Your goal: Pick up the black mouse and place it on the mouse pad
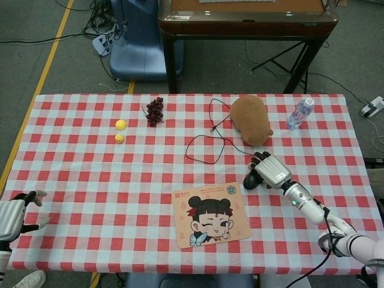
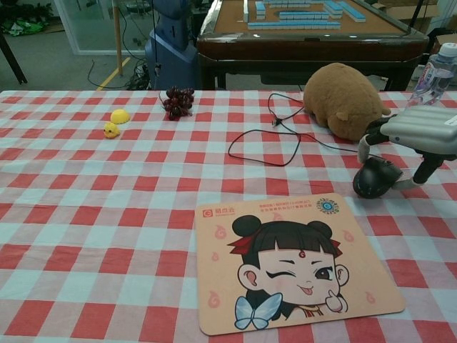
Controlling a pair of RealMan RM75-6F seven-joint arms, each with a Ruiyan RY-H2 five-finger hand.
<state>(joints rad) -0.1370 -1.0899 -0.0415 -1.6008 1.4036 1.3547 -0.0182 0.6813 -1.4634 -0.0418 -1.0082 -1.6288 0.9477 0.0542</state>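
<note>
At near-left edge of checkered surface (image 1: 90, 180): left hand (image 1: 18, 213) raised, fingers apart, holding nothing. Far left: two small yellow toys (image 1: 120, 131), dark grape bunch (image 1: 155, 111) beside them. Centre near: mouse pad (image 1: 210, 214) with cartoon girl print, lying flat, nothing on it. Right of pad, just off its far-right corner: black mouse (image 2: 375, 176), cable (image 1: 207, 141) looping toward far side. Right hand (image 1: 273, 171) over mouse, fingers wrapped on it; chest view shows mouse held under palm. Behind: brown plush toy (image 1: 251, 119). Far right: water bottle (image 1: 299, 113) standing on surface.
</note>
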